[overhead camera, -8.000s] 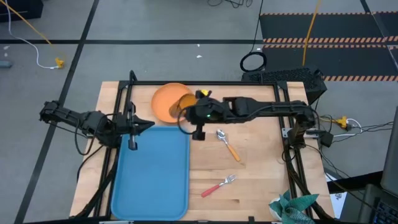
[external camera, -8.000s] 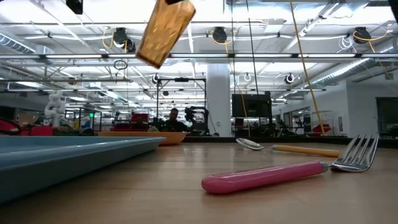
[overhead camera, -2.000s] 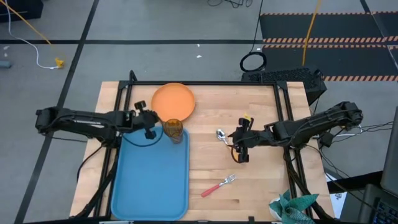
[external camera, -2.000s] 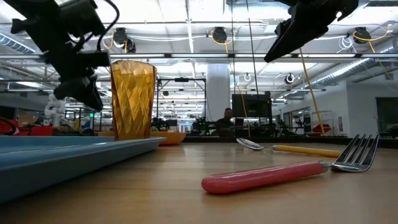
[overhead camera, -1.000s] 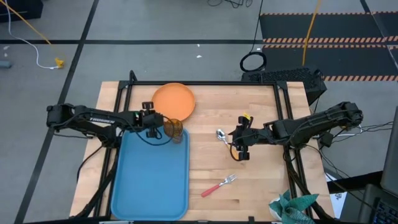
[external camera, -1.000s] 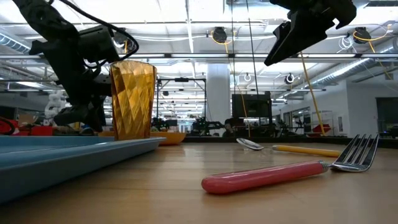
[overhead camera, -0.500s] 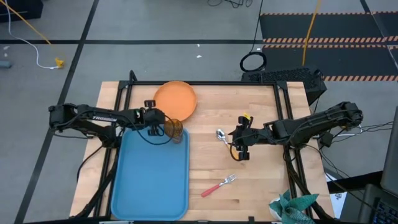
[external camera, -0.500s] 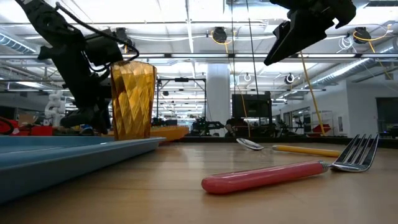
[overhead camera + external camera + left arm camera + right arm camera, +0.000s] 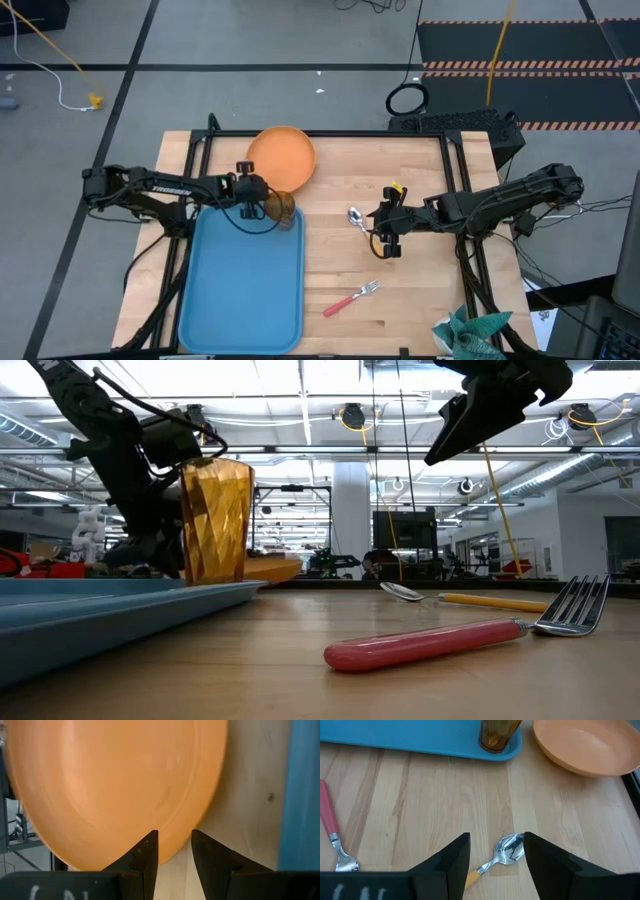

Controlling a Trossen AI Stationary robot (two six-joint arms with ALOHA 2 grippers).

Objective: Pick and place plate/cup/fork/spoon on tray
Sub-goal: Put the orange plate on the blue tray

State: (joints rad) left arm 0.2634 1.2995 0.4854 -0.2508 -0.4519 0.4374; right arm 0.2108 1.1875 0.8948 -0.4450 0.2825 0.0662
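Table seen as pale wood w/ visible grain, matt; tray smooth blue plastic; plate matt orange plastic; cup translucent faceted amber plastic, glossy; spoon bowl shiny metal; fork handle glossy pink plastic, tines metal.

Heads up, from the left wrist view you only get part of the plate: it runs off the frame at the top, and its near rim sits behind the left gripper fingers, so you can't tell whether they actually grip it. The tray there is just a strip cut by the edge. In the right wrist view the cup loses its upper part to the frame, the fork shows only partly, and the spoon handle disappears behind the right gripper. In the low view the cup hides most of the plate.
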